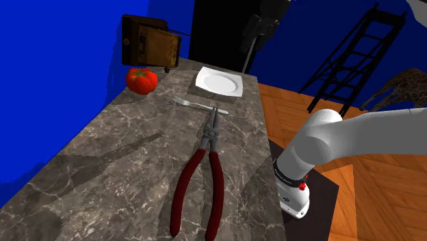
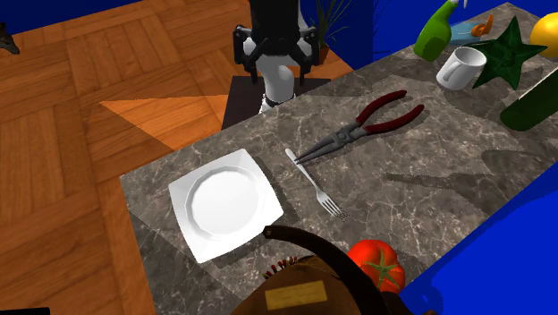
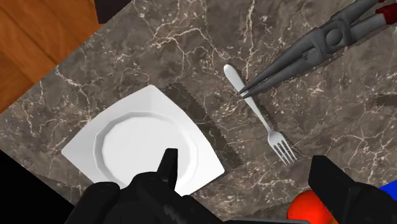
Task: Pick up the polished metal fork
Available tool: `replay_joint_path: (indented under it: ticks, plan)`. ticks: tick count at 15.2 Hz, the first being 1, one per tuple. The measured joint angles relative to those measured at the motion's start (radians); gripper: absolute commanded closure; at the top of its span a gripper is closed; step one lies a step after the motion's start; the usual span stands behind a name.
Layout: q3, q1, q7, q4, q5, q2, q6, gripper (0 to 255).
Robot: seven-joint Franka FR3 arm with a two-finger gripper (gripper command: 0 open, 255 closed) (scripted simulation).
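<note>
Progress on the grasp looks nil: in the shoulder view the fork (image 1: 198,105) lies flat on the marble table (image 1: 123,171), between the white plate (image 1: 219,83) and the red-handled pliers (image 1: 205,164), whose nose reaches its handle end, while the arm (image 1: 342,137) bends away at the lower right. In the second exterior view the fork (image 2: 315,183) lies just beside the plate, tines toward the tomato (image 2: 376,264), with the pliers' tip touching or overlapping its handle. In the wrist view the pincer (image 3: 245,159) hangs well above the table with its fingers apart and only marble, the plate's corner and part of the tomato showing between them; the fork (image 3: 261,114) lies ahead of it, untouched. By my reading, everything is left to do: line up over the handle, descend, close clear of the pliers, and lift.
</note>
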State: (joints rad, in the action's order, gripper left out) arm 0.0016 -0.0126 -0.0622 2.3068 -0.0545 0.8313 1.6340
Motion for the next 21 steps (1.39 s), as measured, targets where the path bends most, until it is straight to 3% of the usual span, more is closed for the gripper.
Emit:
replay_joint_path:
  ticks: [3,9,21]
  plan:
    - [0.007,0.01,0.012,0.019,-0.001,-0.02,0.034,0]
    - [0.046,0.057,0.064,0.092,-0.005,-0.136,0.205,0]
    - [0.135,0.135,0.152,0.11,0.022,-0.487,0.536,0]
